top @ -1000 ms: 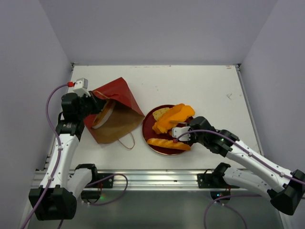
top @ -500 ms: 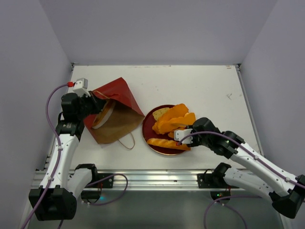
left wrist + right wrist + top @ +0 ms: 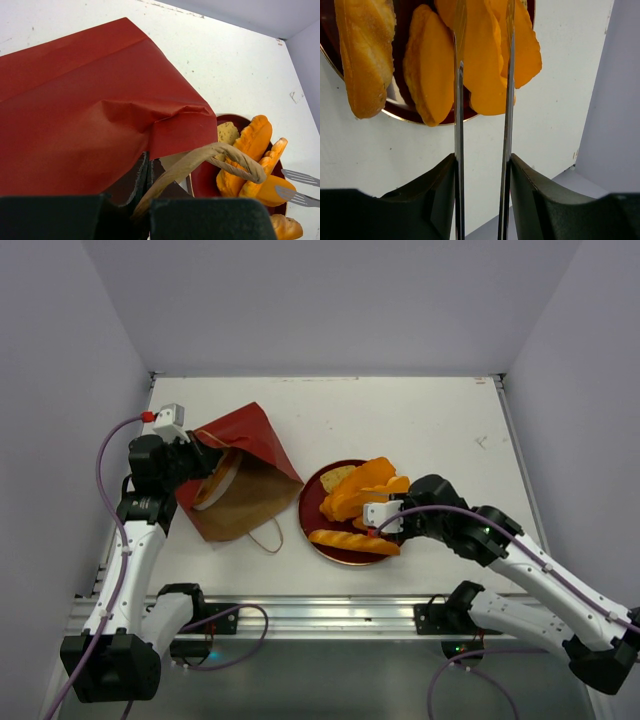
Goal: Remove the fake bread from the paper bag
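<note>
The paper bag (image 3: 250,455) lies on its side at the left, red outside, brown inside, mouth toward the near side. My left gripper (image 3: 200,465) is shut on its rim (image 3: 146,172) beside the cord handle (image 3: 215,155). A white-edged curved shape (image 3: 222,485) shows in the bag's mouth. The fake bread lies on the red plate (image 3: 310,530): orange loaves (image 3: 365,488), a long golden loaf (image 3: 352,542) and a pale slice (image 3: 338,477). My right gripper (image 3: 374,514) is open, its thin fingers (image 3: 459,75) over the orange loaves (image 3: 482,75), gripping nothing.
A second cord handle (image 3: 268,537) lies on the table in front of the bag. The plate sits right next to the bag's right side. The white table runs to grey walls at the back and both sides.
My right gripper has risen a little over the plate and shifted slightly, its opening nearly unchanged. The left arm and the bag have not moved.
</note>
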Robot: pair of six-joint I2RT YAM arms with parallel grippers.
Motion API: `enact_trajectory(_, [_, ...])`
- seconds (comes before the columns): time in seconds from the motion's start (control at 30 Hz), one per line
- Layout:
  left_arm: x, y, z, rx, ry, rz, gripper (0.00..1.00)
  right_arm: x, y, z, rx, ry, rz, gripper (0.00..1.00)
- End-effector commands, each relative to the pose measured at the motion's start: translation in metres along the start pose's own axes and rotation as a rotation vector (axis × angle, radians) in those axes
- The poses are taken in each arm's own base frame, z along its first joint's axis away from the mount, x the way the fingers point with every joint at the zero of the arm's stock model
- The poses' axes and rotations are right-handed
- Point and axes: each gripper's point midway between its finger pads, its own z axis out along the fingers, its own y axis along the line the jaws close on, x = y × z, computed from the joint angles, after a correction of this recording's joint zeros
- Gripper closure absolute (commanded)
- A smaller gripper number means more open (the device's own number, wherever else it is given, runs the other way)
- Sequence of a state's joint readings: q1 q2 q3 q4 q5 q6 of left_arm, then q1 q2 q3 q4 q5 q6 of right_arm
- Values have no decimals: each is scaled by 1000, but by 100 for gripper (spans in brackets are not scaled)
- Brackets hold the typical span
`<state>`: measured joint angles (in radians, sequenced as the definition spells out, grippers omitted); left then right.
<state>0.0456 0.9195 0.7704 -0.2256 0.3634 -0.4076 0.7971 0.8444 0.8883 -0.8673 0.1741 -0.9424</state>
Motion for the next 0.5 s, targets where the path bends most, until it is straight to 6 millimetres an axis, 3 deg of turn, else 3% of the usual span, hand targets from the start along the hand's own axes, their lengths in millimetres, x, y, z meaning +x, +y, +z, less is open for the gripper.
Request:
enact_trajectory(0.0, [-14,-7,-5,23,-30,15,100,-16,-14,-7,16,-61,22,53])
enact_trajectory(0.17, [-14,-10,-4,36,-25,17,100,-36,-21,-6,-17,-123,4,54])
enact_trajectory(0.3, [-16,-13,-5,46,-22,18,100,-70,-34,-11,-61,-229,-10,55])
enact_trajectory(0.47, [-18,-13,-8,38,-17,23,100,-119,-30,-3,-131,-293,-123,55])
